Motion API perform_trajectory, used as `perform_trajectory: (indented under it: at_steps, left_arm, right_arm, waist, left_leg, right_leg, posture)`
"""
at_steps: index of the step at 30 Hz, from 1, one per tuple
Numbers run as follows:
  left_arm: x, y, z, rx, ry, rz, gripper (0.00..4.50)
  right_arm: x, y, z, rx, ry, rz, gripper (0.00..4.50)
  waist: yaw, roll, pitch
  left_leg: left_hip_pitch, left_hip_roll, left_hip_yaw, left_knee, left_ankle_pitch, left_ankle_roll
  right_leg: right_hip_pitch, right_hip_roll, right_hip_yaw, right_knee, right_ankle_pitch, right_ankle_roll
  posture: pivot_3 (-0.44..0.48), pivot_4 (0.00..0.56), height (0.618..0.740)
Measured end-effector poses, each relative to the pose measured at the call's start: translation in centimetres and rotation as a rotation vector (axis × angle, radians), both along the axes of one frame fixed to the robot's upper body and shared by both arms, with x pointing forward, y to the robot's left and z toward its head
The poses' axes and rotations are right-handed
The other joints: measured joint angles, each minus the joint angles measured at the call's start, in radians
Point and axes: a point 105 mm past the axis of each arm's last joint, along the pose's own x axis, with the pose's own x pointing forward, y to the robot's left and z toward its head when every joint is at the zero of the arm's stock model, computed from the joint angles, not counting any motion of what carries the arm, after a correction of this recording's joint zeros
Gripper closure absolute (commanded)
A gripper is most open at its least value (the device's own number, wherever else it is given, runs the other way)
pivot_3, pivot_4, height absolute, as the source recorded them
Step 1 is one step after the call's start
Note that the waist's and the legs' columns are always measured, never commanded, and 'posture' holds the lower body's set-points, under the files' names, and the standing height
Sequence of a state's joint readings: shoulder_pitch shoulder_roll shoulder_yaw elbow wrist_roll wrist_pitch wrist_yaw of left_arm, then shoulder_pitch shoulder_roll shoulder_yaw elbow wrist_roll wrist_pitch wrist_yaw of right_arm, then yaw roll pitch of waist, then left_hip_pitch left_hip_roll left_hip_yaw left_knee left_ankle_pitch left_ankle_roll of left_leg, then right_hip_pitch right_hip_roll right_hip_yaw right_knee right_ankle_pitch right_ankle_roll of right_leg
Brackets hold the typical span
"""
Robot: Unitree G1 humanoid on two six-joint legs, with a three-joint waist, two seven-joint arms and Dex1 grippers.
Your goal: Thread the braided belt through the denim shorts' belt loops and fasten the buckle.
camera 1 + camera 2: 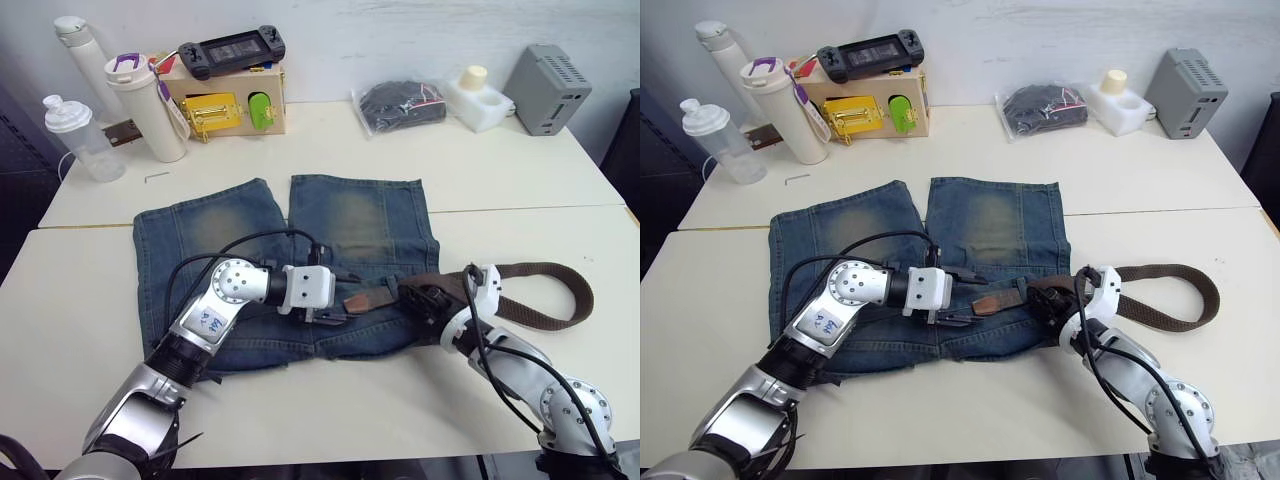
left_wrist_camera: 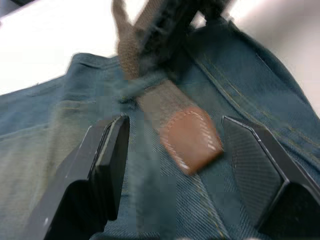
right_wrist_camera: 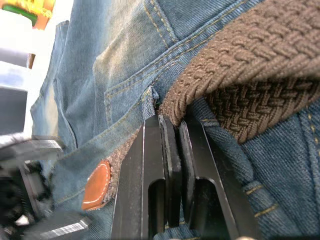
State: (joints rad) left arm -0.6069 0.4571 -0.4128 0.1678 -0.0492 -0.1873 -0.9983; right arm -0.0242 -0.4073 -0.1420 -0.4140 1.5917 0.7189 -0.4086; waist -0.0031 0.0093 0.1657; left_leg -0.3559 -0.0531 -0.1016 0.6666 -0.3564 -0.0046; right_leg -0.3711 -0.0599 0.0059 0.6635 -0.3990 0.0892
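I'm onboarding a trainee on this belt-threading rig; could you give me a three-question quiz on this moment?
1. True or false: the left gripper is open around the braided belt's leather tip.
2. The right gripper is: A) open above the table, B) shut at the waistband of the denim shorts, C) holding a bottle.
3. Fill in: the unthreaded belt loops back on the robot's ____ side.

Key: 1 true; 2 B; 3 right.
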Motion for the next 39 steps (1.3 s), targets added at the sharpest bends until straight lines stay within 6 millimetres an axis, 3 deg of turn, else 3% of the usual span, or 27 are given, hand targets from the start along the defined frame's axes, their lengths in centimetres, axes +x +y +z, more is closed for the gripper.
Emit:
perform_trajectory:
  at_steps: [9, 21, 24, 29, 38, 39]
  left_arm:
    - [1.5, -0.4, 0.2, 0.051, -0.159, 0.011, 1.25]
    - [0.7, -1.3, 1.1, -0.015, -0.315, -0.06, 1.25]
    - [0.7, -1.1, 0.9, -0.008, -0.314, -0.06, 2.05]
    - [0.9, -1.1, 0.9, 0.007, -0.321, -0.052, 4.36]
    - [1.2, -1.2, 1.1, 0.006, -0.338, -0.045, 4.36]
    - [1.2, -1.2, 1.1, 0.005, -0.34, -0.044, 4.46]
  right_arm:
    - [-0.4, -0.1, -0.1, 0.175, 0.076, -0.068, 4.5]
    - [-0.4, 0.0, -0.1, 0.225, 0.099, -0.083, 4.5]
    - [-0.4, -0.1, -0.1, 0.226, 0.099, -0.086, 4.5]
    - [-0.4, -0.2, 0.0, 0.231, 0.097, -0.094, 4.5]
    - [-0.4, -0.2, -0.1, 0.232, 0.098, -0.099, 4.5]
    - [-0.4, -0.3, -0.1, 0.23, 0.098, -0.099, 4.12]
  waist:
    - [0.001, 0.0, 0.0]
    - [0.001, 0.0, 0.0]
    - [0.0, 0.0, 0.0]
    - [0.0, 0.0, 0.0]
    - [0.0, 0.0, 0.0]
    - [0.0, 0.0, 0.0]
  left_leg:
    - [0.0, 0.0, 0.0, 0.001, 0.0, 0.0]
    - [-0.001, 0.0, 0.0, 0.0, 0.0, 0.0]
    - [-0.001, 0.0, 0.0, 0.0, 0.0, 0.0]
    - [-0.001, 0.0, 0.0, 0.0, 0.0, 0.0]
    - [0.0, 0.0, 0.0, 0.0, 0.0, 0.0]
    - [0.0, 0.0, 0.0, 0.001, 0.0, 0.0]
  right_leg:
    - [0.0, 0.0, 0.0, 0.0, 0.0, 0.0]
    - [-0.001, 0.0, 0.0, 0.001, 0.0, 0.0]
    - [-0.001, 0.0, 0.0, 0.001, 0.0, 0.0]
    - [-0.001, 0.0, 0.0, 0.001, 0.0, 0.0]
    - [-0.001, 0.0, 0.0, 0.001, 0.0, 0.0]
    - [-0.001, 0.0, 0.0, 0.001, 0.0, 0.0]
  posture:
    - [0.0, 0.15, 0.74]
    - [0.0, 0.15, 0.74]
    - [0.0, 0.15, 0.74]
    - [0.0, 0.15, 0.74]
    - [0.0, 0.15, 0.74]
    - [0.0, 0.15, 0.74]
